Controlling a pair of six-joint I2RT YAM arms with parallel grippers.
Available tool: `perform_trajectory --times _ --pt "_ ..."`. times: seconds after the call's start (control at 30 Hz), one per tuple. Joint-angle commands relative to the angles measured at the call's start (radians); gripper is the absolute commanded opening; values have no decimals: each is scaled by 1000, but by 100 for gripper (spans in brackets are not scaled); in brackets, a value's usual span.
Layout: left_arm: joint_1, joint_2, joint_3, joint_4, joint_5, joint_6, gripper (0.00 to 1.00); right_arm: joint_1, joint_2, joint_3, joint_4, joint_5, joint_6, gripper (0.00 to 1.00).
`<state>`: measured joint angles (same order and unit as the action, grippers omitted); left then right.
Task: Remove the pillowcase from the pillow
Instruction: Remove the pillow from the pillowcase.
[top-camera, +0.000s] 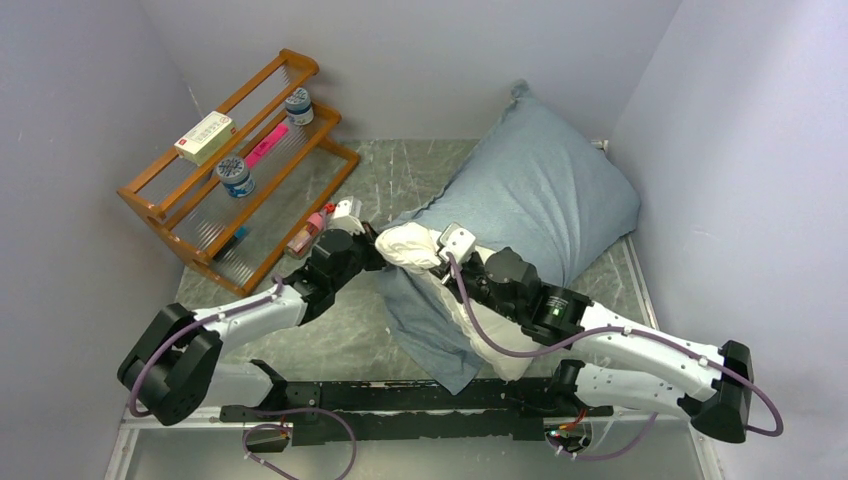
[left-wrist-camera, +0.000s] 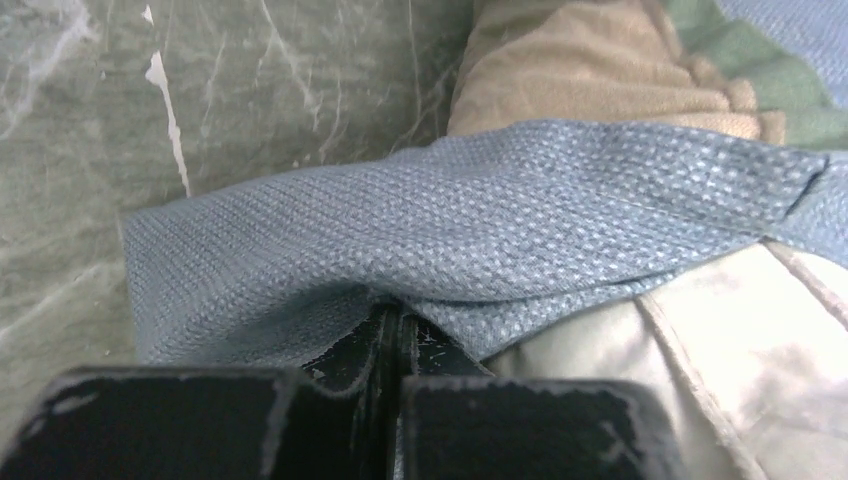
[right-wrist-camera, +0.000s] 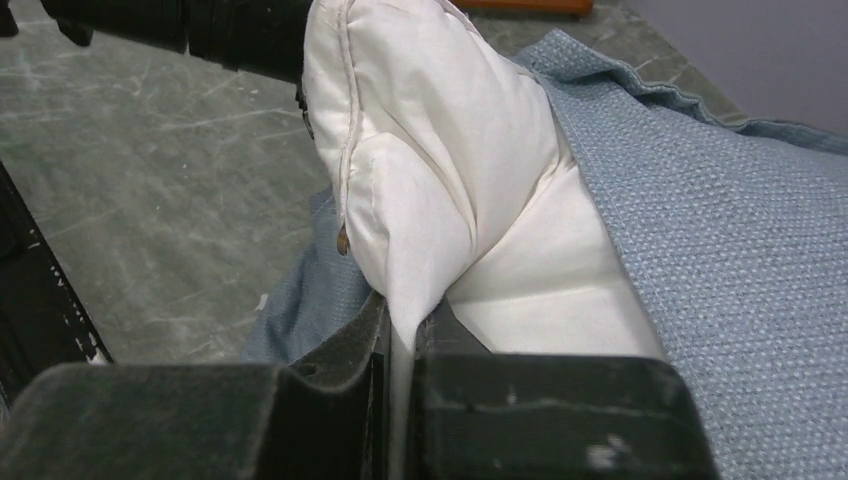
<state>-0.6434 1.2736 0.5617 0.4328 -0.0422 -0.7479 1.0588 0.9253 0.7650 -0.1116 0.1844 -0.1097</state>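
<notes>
L grip (left-wrist-camera: 392, 318) clamps pillowcase (left-wrist-camera: 480, 220) hem | R grip (right-wrist-camera: 400, 322) pinches pillow (right-wrist-camera: 440, 150) corner | bulk lies far-right of both, prob. mostly sleeved

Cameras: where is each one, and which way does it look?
Top external: high behind, looking down at the table; left arm and right arm show.
Left wrist: on the left arm, facing the pillowcase; left gripper shows, pinching it.
Right wrist: on the right arm, facing the pillow; right gripper pinching it.
Both wrists share pillowcase and pillow.
</notes>
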Motion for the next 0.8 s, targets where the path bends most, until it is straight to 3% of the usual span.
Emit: perform_trajectory --times 0.0,0.2,0.3,0.47,0.6,0.77 --pt "3 35 46 228 -196 -79 5 15 4 131 203 -53 17 0" --pt "-9 141 121 331 -282 -90 12 16 50 211 265 -53 11 0" --pt "-12 204 178 315 -269 -71 18 15 75 231 283 -54 12 0" --pt "-8 230 146 322 -236 -73 27 13 112 215 321 -15 22 0" --pt "-3 169 86 291 -243 -54 45 -7 142 216 323 38 25 0" --pt "0 25 73 85 -323 -13 65 -57 206 237 316 35 62 0"
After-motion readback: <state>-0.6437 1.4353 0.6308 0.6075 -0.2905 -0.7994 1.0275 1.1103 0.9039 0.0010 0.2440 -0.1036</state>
